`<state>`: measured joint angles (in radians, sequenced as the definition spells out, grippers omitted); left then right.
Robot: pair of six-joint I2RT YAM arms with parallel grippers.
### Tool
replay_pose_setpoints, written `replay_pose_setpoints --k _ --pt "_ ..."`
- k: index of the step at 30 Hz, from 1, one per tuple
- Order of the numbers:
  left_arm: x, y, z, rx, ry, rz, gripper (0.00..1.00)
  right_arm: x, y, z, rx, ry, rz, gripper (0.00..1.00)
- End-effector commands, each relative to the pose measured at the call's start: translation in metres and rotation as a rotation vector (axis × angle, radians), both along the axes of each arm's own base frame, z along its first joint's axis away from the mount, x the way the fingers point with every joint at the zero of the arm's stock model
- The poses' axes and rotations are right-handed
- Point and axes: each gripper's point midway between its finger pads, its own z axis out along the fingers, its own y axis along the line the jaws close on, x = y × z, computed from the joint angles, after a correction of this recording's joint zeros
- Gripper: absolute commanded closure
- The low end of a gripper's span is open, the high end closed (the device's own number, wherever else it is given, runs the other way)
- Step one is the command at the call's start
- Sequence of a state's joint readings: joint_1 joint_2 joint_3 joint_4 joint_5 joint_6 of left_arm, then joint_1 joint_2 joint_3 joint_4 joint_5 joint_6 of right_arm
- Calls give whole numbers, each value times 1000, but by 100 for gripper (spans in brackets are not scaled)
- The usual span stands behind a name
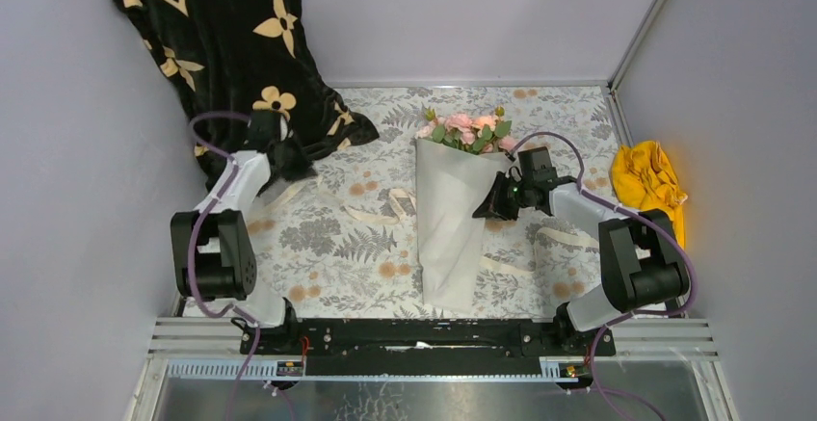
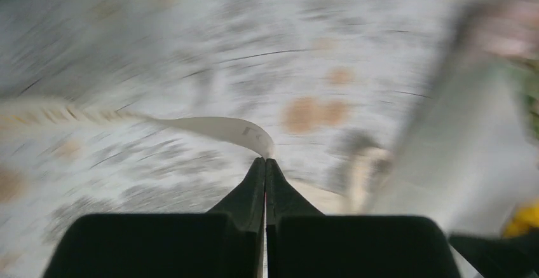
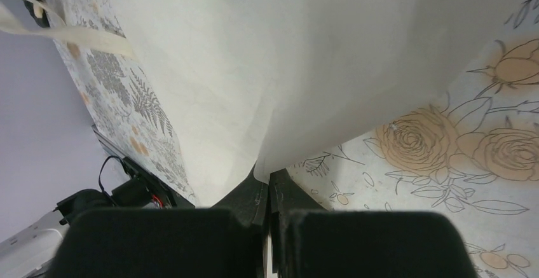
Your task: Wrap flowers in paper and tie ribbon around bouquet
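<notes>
Grey walls stand round a table with a leafy cloth (image 1: 328,238). Pink flowers (image 1: 469,132) with green leaves lie in the middle, rolled up in white paper (image 1: 448,219). Off to the left, the left gripper (image 2: 266,161) is pinched tight on the thin cream ribbon (image 2: 216,127). The right gripper (image 3: 267,175) is pinched tight on the paper's edge. Paper looks light and easy to tear. Ribbon looks soft and slippy, so hold it near an end.
</notes>
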<state>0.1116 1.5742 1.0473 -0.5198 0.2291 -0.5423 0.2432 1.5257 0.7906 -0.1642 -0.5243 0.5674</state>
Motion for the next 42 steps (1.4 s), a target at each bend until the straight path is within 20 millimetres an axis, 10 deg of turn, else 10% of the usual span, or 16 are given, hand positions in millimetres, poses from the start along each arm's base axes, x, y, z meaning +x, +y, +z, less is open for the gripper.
replay_pose_setpoints --k 1,3,6,13,23,30,37,42 --pt "31 -105 136 -40 -388 -439 100 -10 14 6 41 -11 47 100" --pt "19 -166 170 -83 -483 -640 100 -10 13 3 35 -11 42 100" --pt "-13 -250 169 -137 -498 -894 100 -8 13 -3 26 -6 35 100" --pt "-89 -364 63 -182 -331 -1243 100 -3 8 -13 -2 -6 7 97" --pt "-87 -365 -27 -119 -259 -1178 100 1 -1 -19 -38 -17 -94 92" --pt "-95 -356 -93 -44 -139 -1184 100 15 -33 6 -265 -84 -90 52" --pt "-97 -350 -96 -32 -154 -1180 100 1 -121 47 -687 -135 -249 19" --pt "-96 -351 -91 -35 -167 -1185 100 -26 -140 12 -713 -29 -313 13"
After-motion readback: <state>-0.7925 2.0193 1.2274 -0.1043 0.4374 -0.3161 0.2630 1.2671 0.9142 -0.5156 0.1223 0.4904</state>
